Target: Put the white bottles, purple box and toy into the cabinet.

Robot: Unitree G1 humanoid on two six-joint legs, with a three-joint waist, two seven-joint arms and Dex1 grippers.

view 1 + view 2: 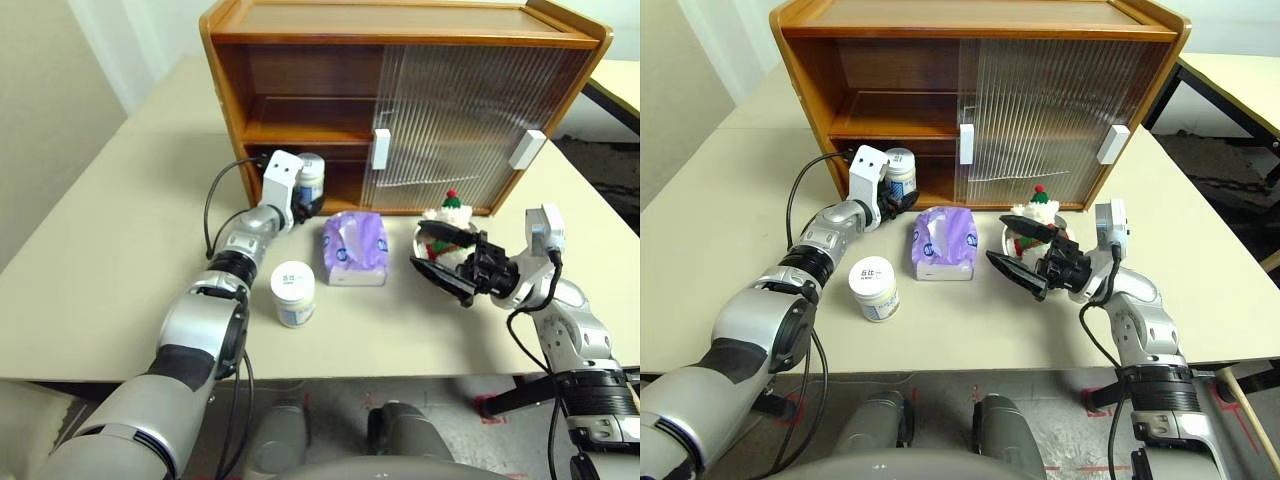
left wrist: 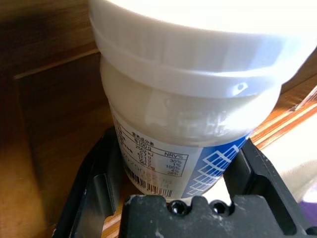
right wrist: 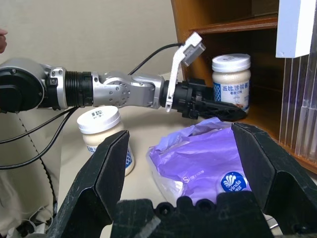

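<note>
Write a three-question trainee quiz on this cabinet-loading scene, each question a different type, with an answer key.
1. True or false: the left gripper is shut on a white jar at the open side of the cabinet.
2. Multiple choice: what lies on the table between the second white jar and the snowman toy? A) a metal spoon B) the purple tissue pack C) a red cup
3. Fill in: the right gripper is ____, holding nothing, beside the toy.

Key: 1 true; 2 B; 3 open.
</note>
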